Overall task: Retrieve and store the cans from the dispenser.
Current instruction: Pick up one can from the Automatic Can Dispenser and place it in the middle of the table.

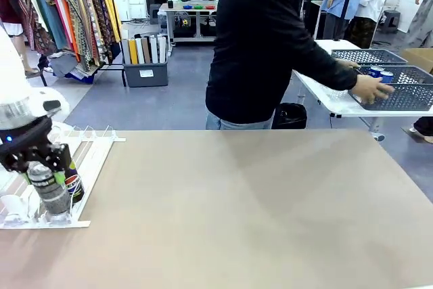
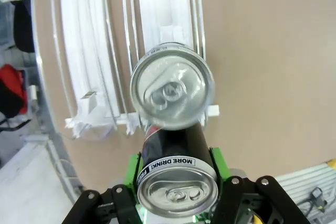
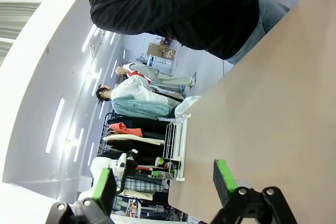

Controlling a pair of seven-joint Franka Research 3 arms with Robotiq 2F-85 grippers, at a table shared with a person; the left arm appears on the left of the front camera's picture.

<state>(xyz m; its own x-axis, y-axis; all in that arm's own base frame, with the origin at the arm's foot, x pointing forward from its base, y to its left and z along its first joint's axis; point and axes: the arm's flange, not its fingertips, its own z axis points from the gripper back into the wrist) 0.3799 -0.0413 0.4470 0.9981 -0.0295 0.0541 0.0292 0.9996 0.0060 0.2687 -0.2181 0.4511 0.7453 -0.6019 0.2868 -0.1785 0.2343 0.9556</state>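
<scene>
My left gripper (image 2: 176,165) is closed on a dark can (image 2: 177,195). The green pads press its sides just below the silver top, and a white band reading "MORE DRINK" runs round the rim. The can stands roughly upright, with its long axis in line with the gripper fingers. Its pull-tab top faces straight up at my wrist camera and its dark body drops away toward the rack. It sits at the near, lower end of the dispenser (image 1: 91,157), which lies at the left edge of the desk (image 1: 257,208) with its lanes running away from me. A second can (image 2: 171,92) stands right against the held one, top also up, in the lane by the small front stopper. Its top is blurred, and it hides the base of the held can, so I cannot tell what that base rests on. The thin white rails and the stopper crowd close on both sides. The neighbouring lane shows bare white plastic. My right gripper (image 3: 164,178) is wide open with nothing between its pads, above bare desk. Across the desk a person (image 1: 260,38) in a black top reaches a hand (image 1: 372,89) into a grey basket (image 1: 409,96) holding blue cans (image 1: 379,72), on a white side table (image 1: 325,96) well away from the dispenser.
</scene>
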